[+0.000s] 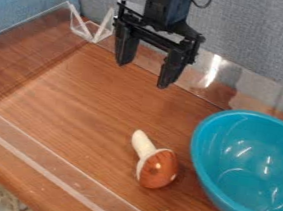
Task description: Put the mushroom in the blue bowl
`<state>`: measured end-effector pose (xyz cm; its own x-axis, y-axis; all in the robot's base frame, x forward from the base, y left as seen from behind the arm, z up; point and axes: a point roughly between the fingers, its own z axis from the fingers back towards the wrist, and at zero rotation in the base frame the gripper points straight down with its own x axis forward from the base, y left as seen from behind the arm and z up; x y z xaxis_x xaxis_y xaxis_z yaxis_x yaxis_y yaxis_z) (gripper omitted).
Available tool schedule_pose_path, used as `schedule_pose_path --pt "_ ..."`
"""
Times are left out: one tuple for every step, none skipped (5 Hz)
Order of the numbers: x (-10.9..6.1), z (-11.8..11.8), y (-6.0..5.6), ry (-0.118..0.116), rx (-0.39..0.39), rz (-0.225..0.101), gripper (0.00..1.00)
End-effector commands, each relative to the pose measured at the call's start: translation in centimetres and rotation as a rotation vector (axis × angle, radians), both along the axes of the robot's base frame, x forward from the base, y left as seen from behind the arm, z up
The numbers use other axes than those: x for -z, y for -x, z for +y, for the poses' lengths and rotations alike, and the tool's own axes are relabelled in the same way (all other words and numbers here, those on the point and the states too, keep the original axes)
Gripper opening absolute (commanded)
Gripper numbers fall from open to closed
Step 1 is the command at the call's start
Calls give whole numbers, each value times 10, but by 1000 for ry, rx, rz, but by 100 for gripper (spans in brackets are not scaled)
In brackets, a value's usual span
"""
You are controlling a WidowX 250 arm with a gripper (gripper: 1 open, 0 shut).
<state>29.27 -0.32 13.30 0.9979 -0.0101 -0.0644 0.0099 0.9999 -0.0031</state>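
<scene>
From where I stand, the gripper (148,62) hangs over the back of the table (71,96), its fingers wide apart with nothing between them. The mushroom (155,164) lies on its side on the wood, cap toward the front, just beside the bowl (251,167) and outside it. That closeness worries me: a finger coming down on the bowl's side could catch the rim and shove the bowl. The rounded cap could roll or squirt away if pinched off-centre, and too low a carry could knock it against the rim.

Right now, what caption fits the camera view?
Open gripper above the table, mushroom beside the blue bowl.
</scene>
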Motion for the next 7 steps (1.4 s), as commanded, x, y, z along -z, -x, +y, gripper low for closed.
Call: schedule_pose_path --pt "12 -10 6 13 35 -2 100" --pt "30 -20 12 26 74 0 100" --pt "54 -28 16 39 104 -11 100" --pt "81 -35 20 50 131 -13 100" --pt "98 -38 19 61 140 -11 100" --pt "107 -40 19 69 140 -11 100" --pt "114 -41 18 74 138 -12 100"
